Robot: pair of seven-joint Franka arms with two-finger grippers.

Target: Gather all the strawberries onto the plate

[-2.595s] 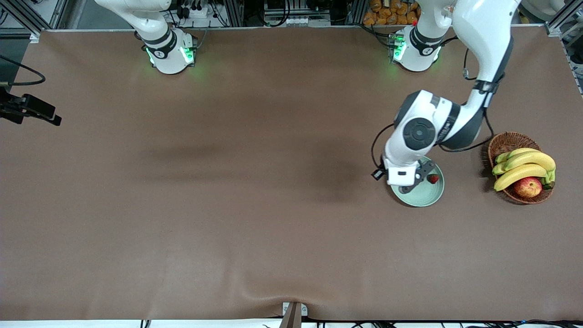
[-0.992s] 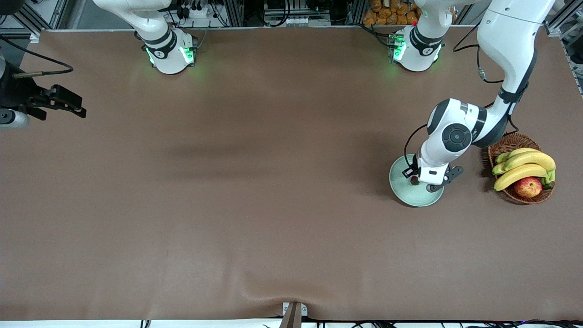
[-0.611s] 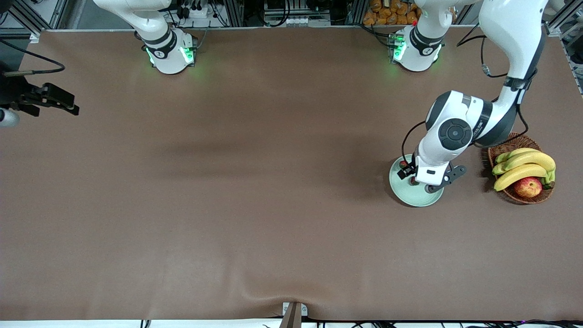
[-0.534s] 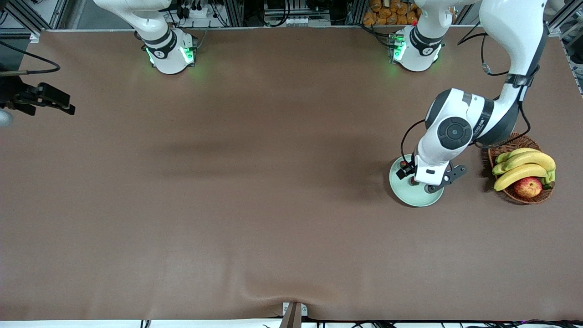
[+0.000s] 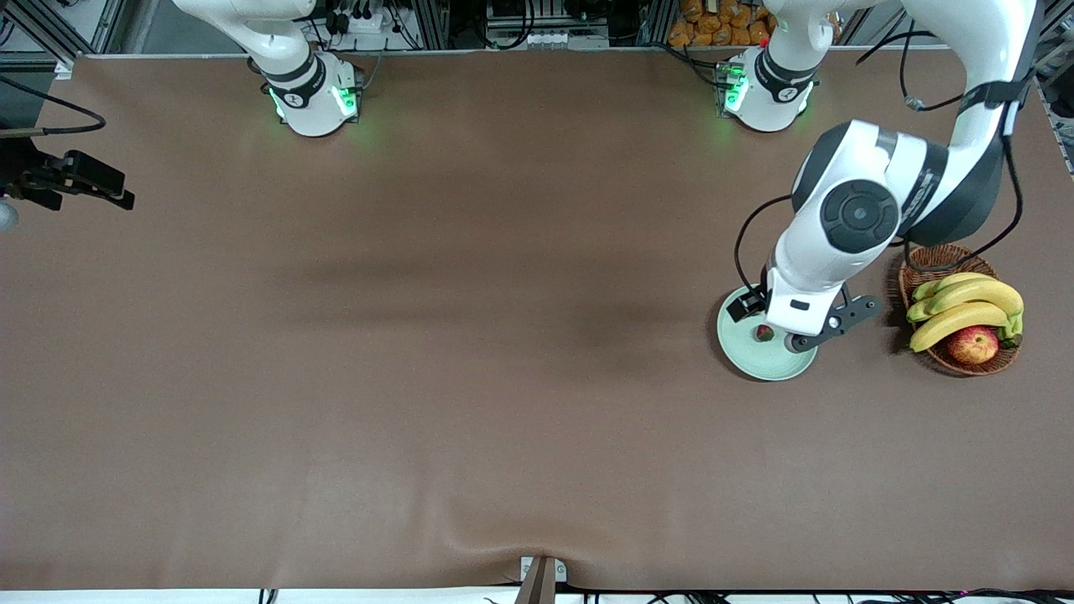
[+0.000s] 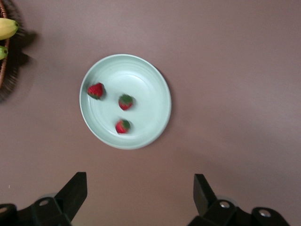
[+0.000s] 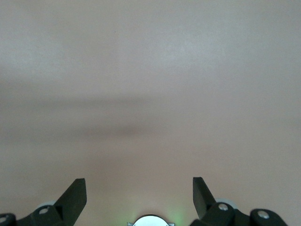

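Observation:
The pale mint-green plate (image 5: 768, 362) lies toward the left arm's end of the table. In the left wrist view the plate (image 6: 150, 89) holds three strawberries (image 6: 96, 90) (image 6: 125, 101) (image 6: 122, 126), lying apart from each other. In the front view only one strawberry (image 5: 764, 333) shows; the left arm's hand hides the others. My left gripper (image 6: 140, 186) is open and empty, high over the plate (image 5: 793, 317). My right gripper (image 5: 88, 180) is open and empty (image 7: 139, 188) over bare table at the right arm's end.
A brown wicker basket (image 5: 931, 264) with bananas (image 5: 965, 304) and a red-yellow apple (image 5: 972, 344) stands beside the plate, closer to the table's end. Its edge (image 6: 3, 70) and a banana (image 6: 7, 28) show in the left wrist view.
My left gripper has risen higher above the plate, empty, leaving the strawberries on it. My right gripper has drifted slightly at the table's end.

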